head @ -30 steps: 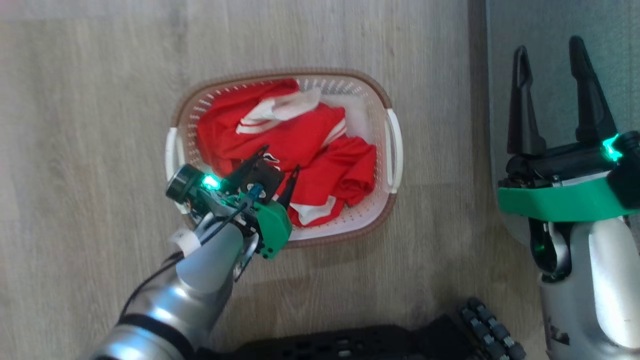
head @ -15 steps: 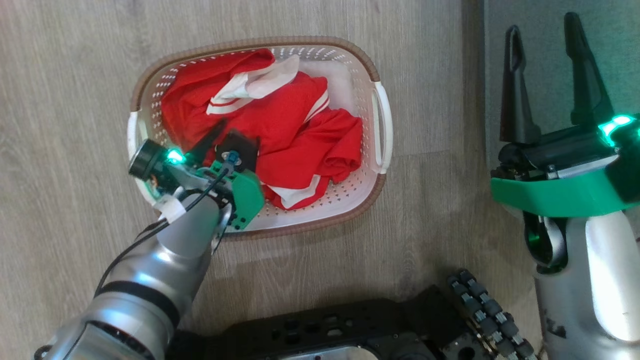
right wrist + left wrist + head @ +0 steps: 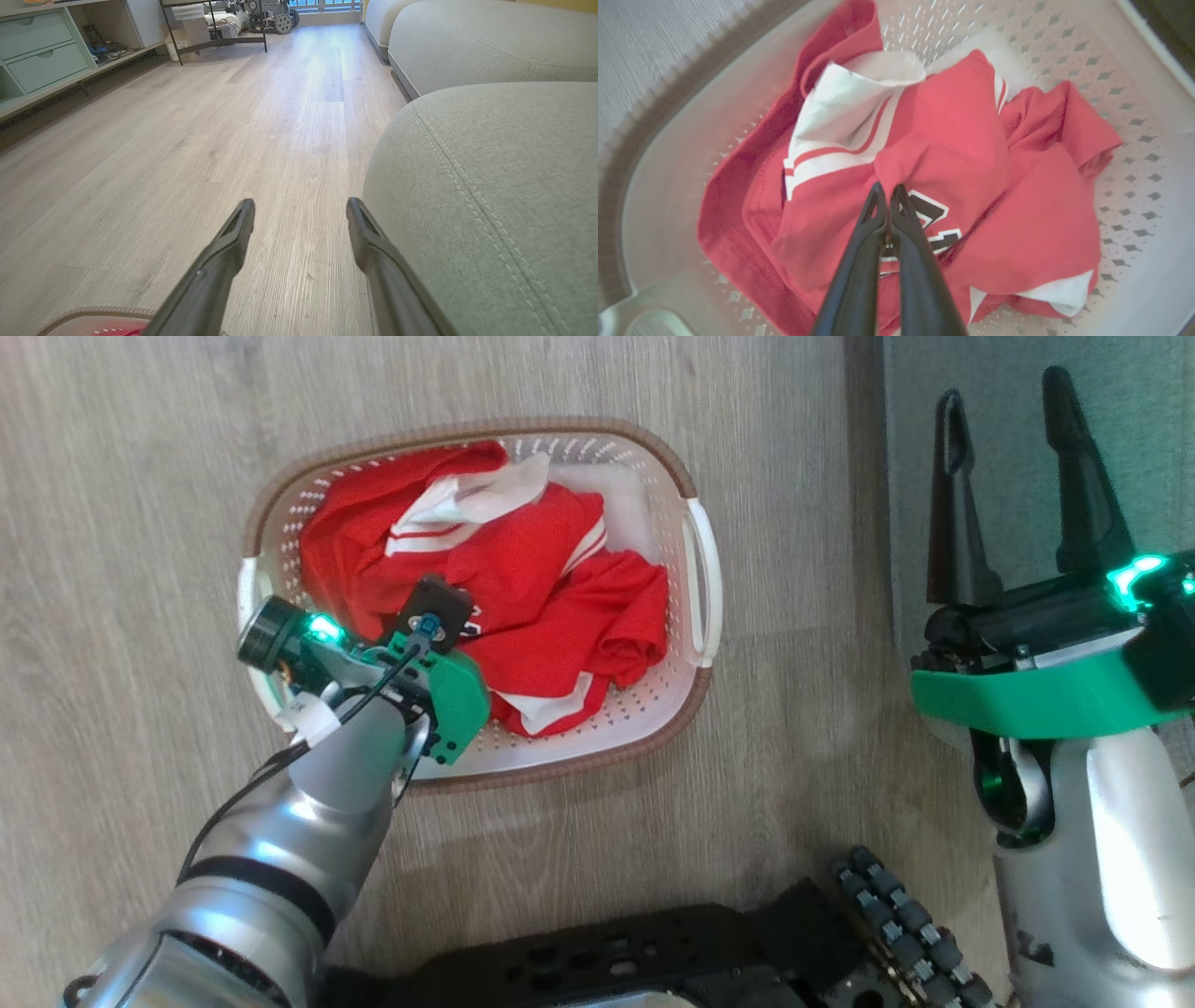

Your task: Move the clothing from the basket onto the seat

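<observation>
Both fingers of the left gripper (image 3: 887, 190) are pinching clothing (image 3: 962, 130) in the basket (image 3: 1134, 116). The right gripper (image 3: 300, 204) is hanging spread beside the seat (image 3: 490, 186).

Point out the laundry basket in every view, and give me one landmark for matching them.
Head view: basket upper centre, on the wood floor.
Left wrist view: its holed white wall runs around the picture's edges.
Right wrist view: a sliver of its brown rim in the bottom left corner.
Shared landmark: the red clothes lying inside it.
</observation>
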Available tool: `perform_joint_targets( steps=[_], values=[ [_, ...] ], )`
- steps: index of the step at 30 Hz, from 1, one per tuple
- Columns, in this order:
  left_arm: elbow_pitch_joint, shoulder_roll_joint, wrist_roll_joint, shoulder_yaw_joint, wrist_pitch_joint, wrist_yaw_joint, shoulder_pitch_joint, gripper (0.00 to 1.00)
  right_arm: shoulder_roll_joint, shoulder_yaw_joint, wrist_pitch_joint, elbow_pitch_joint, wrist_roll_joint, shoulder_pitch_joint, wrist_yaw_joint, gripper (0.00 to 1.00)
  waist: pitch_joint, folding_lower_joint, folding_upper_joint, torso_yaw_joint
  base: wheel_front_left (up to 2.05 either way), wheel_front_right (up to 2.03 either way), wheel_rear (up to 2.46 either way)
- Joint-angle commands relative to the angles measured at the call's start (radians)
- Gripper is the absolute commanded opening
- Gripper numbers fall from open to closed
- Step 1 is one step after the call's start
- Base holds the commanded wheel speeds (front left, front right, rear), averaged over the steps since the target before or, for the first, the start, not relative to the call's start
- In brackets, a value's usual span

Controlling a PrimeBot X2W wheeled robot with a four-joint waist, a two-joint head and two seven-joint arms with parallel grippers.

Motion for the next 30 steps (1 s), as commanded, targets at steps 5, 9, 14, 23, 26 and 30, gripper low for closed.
perform_joint_targets(
  steps=[5,9,14,23,26,30],
  values=[
    [-0.055,0.01,-0.031,0.011,-0.011,-0.013,0.057,0.0,-0.007,0.017,-0.006,-0.002,0.013,0.025,0.0,1.0,-0.074,0.0,0.0,0.021,0.0,0.0,0.0],
    [-0.125,0.01,-0.061,0.035,-0.011,-0.029,0.092,0.0,-0.007,0.009,-0.006,0.03,0.015,0.038,0.0,1.0,-0.151,0.0,0.0,0.039,0.0,0.0,0.0],
    [-0.221,0.01,-0.084,0.07,-0.011,-0.051,0.143,0.0,-0.007,-0.007,-0.006,0.077,0.009,0.072,0.0,1.0,-0.273,0.0,0.0,0.067,0.0,0.0,0.0],
    [-0.37,0.01,-0.111,0.135,-0.011,-0.092,0.229,0.0,-0.007,-0.03,-0.006,0.158,0.0,0.169,0.0,1.0,-0.514,0.0,0.0,0.108,0.0,0.0,0.0],
    [-0.402,0.015,-0.106,0.143,-0.011,-0.112,0.245,0.0,-0.007,-0.035,-0.006,0.179,0.0,0.208,0.0,1.0,-0.596,0.0,0.0,0.117,0.0,0.0,0.0],
    [-0.433,0.029,-0.1,0.146,-0.011,-0.137,0.256,0.0,-0.007,-0.035,-0.006,0.202,0.001,0.261,0.0,1.0,-0.699,0.0,0.0,0.123,0.0,0.0,0.0]
  ],
)
